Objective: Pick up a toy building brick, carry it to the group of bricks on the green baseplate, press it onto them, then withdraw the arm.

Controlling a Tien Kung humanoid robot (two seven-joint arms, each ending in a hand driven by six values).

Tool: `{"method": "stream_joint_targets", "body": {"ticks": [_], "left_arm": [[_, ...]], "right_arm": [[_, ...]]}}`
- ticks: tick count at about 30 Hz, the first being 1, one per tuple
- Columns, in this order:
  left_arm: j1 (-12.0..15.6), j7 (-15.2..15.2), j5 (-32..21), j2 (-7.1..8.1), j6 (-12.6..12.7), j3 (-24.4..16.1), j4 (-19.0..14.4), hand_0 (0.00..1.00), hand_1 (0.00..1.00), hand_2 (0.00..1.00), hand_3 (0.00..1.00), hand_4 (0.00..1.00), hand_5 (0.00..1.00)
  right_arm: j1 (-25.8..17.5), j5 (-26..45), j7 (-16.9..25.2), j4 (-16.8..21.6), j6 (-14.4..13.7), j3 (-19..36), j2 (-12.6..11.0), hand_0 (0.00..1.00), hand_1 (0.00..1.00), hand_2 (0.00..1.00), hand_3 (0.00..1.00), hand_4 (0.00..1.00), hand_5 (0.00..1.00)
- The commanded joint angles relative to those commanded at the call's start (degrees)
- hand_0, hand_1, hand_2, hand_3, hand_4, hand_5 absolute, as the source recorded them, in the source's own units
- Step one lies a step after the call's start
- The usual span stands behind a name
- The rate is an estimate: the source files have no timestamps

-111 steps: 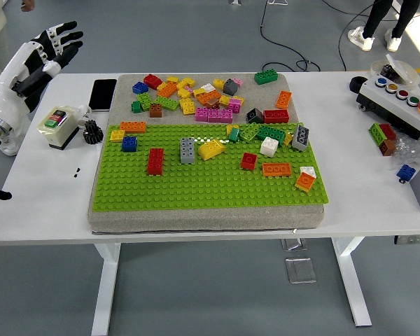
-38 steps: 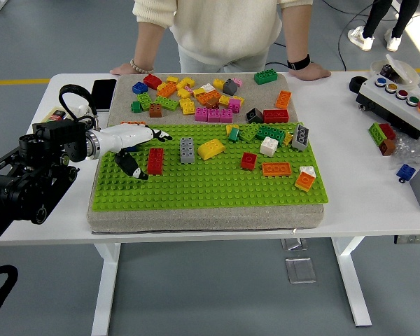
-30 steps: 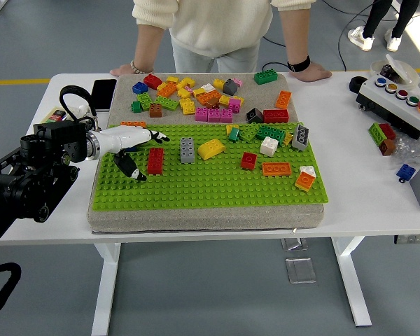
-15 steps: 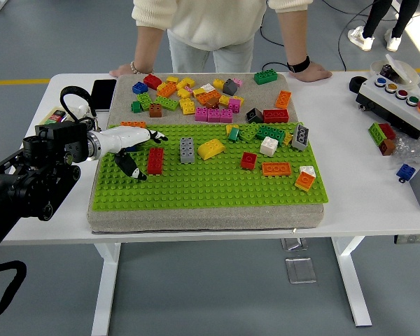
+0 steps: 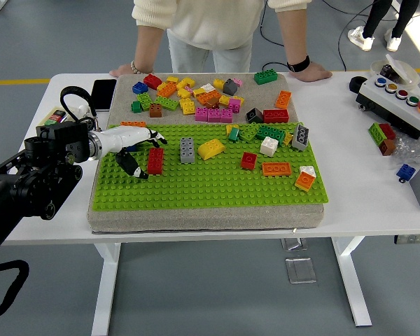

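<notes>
The green baseplate (image 5: 210,185) lies on a grey pad and carries scattered bricks, among them a red brick (image 5: 155,161), a grey brick (image 5: 187,150) and a yellow one (image 5: 211,148). My left hand (image 5: 141,152) reaches in from the left over the plate's left part, just left of the red brick. Its fingers (image 5: 152,137) stretch toward the right and the thumb (image 5: 134,170) hangs down apart from them, so the hand is open. A blue brick seen there earlier is hidden under the hand. An orange brick (image 5: 133,124) shows just behind it. My right arm is out of view.
Several loose bricks (image 5: 203,94) lie on the pad behind the plate. A person stands at the far side with both hands (image 5: 313,71) resting on the table edge. A phone (image 5: 103,93) and a small box (image 5: 52,115) sit at left, a button box (image 5: 399,98) at right.
The left arm came down from a raised pose onto the plate's left part, and a person stepped up to the far side. Over the last second the hand has barely shifted.
</notes>
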Motion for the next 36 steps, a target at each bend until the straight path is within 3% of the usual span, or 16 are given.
{"method": "stream_joint_targets", "body": {"ticks": [4, 21, 35, 36], "left_arm": [[-0.21, 0.25, 0.78, 0.08, -2.86, -0.52, -0.3, 0.939, 0.851, 0.793, 0.844, 0.921, 0.073], [-0.93, 3.15, -3.01, -0.74, -2.8, -2.31, 1.41, 0.889, 0.822, 0.784, 0.83, 0.929, 0.103], [-0.49, 4.96, -3.36, -1.23, -6.58, -3.77, 1.54, 0.867, 0.811, 0.782, 0.828, 0.928, 0.122], [-0.47, 4.97, -3.35, -1.23, -6.61, -3.79, 1.53, 0.871, 0.825, 0.8, 0.846, 0.944, 0.155]], "right_arm": [[-0.08, -0.03, -0.01, 0.0, 0.0, 0.04, -0.02, 0.723, 0.638, 0.682, 0.619, 0.947, 0.492], [-0.16, 0.04, -0.03, 0.0, 0.01, 0.03, -0.06, 0.723, 0.638, 0.682, 0.619, 0.947, 0.492], [-0.21, -0.07, -0.11, 0.0, -0.01, -0.06, -0.05, 0.725, 0.638, 0.682, 0.618, 0.945, 0.491], [-0.21, -0.07, -0.12, 0.0, -0.01, -0.06, -0.05, 0.724, 0.638, 0.681, 0.617, 0.945, 0.49]]}}
